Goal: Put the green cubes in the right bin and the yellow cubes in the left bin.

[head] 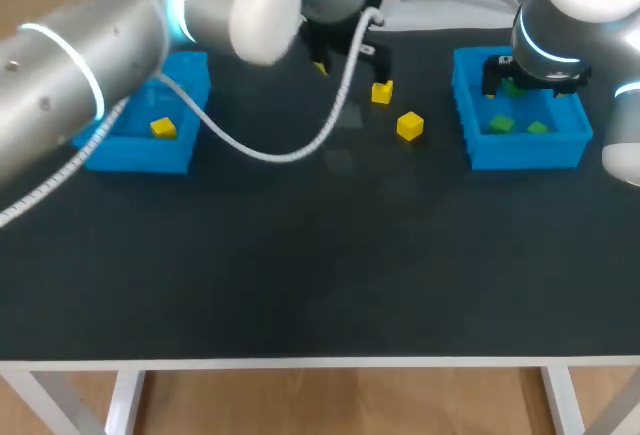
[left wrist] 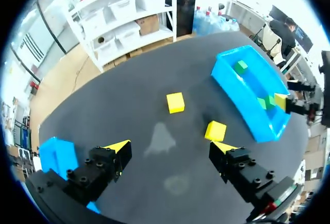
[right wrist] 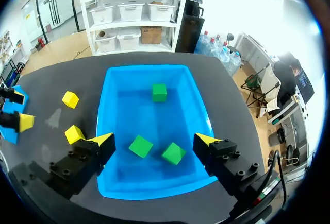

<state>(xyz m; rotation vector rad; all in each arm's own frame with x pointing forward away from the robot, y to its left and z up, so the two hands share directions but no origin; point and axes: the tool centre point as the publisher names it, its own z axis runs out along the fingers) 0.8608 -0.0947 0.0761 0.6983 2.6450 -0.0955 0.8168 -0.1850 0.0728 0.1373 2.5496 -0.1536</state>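
Left gripper (left wrist: 170, 149): fingers spread wide, holding nothing, hanging over the bare table (left wrist: 129, 105) between the two bins.
- near yellow cube (left wrist: 215, 130) is on the table just ahead of one fingertip. It's outside the gap, and I can't tell if it touches the tip.
- far yellow cube (left wrist: 175, 102) lies further ahead, roughly in line with the gap and apart from the near one.
- third yellow cube (head: 163, 128) sits in the left bin (head: 140, 160), well off to the side of this gripper.

Right gripper (right wrist: 154, 141): also wide apart and empty, positioned over the right bin (right wrist: 149, 77).
- first green cube (right wrist: 140, 145) and second green cube (right wrist: 173, 153) are on the bin floor below the gap between the fingers. They're near each other but not touching.
- third green cube (right wrist: 159, 92) is further ahead in the same bin, toward the far wall.
- neither finger touches any cube.

Both loose yellow cubes lie on the table between the bins, nearer the right bin.

White cable (head: 270, 153) hangs in a loop from the left arm (head: 90, 55) above the table, next to the left bin.
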